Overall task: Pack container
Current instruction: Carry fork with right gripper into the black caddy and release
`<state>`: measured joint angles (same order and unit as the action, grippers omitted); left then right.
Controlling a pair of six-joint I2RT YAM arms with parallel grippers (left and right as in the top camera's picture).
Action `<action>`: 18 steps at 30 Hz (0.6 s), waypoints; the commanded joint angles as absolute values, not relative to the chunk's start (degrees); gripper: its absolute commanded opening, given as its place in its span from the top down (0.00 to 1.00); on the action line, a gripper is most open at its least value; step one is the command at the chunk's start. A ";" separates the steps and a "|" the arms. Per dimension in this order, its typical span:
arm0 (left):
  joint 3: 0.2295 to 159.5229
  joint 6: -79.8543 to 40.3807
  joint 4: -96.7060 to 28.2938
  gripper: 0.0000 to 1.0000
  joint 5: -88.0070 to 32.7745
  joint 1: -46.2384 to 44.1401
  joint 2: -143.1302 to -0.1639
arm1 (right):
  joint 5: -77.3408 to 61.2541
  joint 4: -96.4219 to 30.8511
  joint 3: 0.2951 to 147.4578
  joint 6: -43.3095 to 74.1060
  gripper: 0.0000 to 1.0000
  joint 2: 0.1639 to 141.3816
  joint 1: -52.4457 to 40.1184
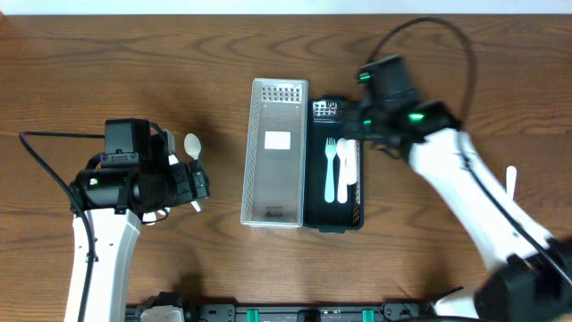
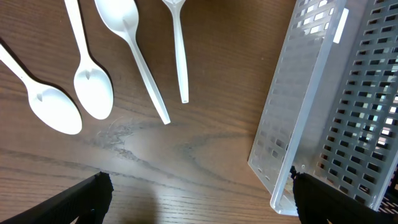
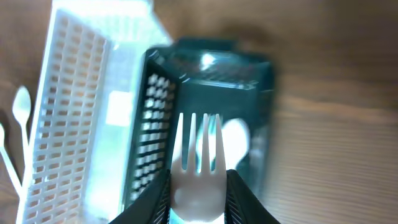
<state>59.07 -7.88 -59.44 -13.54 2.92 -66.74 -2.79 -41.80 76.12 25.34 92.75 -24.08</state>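
A white perforated container (image 1: 277, 152) stands mid-table, with a dark container (image 1: 332, 215) against its right side. White cutlery (image 1: 330, 170) lies in the dark one. My right gripper (image 1: 356, 125) hovers over the dark container's far end. In the right wrist view the right gripper (image 3: 198, 190) is shut on a white plastic fork (image 3: 198, 155), tines pointing at the dark container (image 3: 249, 81). My left gripper (image 1: 197, 183) is open and empty, left of the white container. In its wrist view its fingers (image 2: 199, 186) straddle bare wood, below white spoons (image 2: 93, 87) and beside the white container (image 2: 336, 106).
A white spoon (image 1: 192, 145) lies by the left gripper in the overhead view. The left wrist view shows several loose white utensils, among them a spoon handle (image 2: 180, 56). Another white utensil (image 1: 510, 179) lies at the far right, beyond the right arm.
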 commanded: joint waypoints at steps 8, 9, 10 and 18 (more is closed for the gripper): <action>59.86 -7.60 -59.53 0.05 -13.28 3.16 -66.32 | -1.10 -39.27 75.85 29.69 0.73 104.20 -27.73; 59.86 -7.60 -59.53 0.05 -13.28 3.16 -66.32 | -0.47 -38.96 75.90 29.67 0.67 104.05 -27.66; 59.86 -7.60 -59.53 0.05 -13.28 3.16 -66.32 | -0.08 -38.94 76.05 29.21 0.61 103.55 -27.57; 59.86 -7.60 -59.55 0.05 -13.28 3.16 -66.32 | 0.91 -46.57 83.29 26.30 0.29 93.41 -18.87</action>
<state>59.07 -7.88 -59.46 -13.56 2.92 -66.74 -1.02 -45.34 78.91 27.03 100.38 -23.83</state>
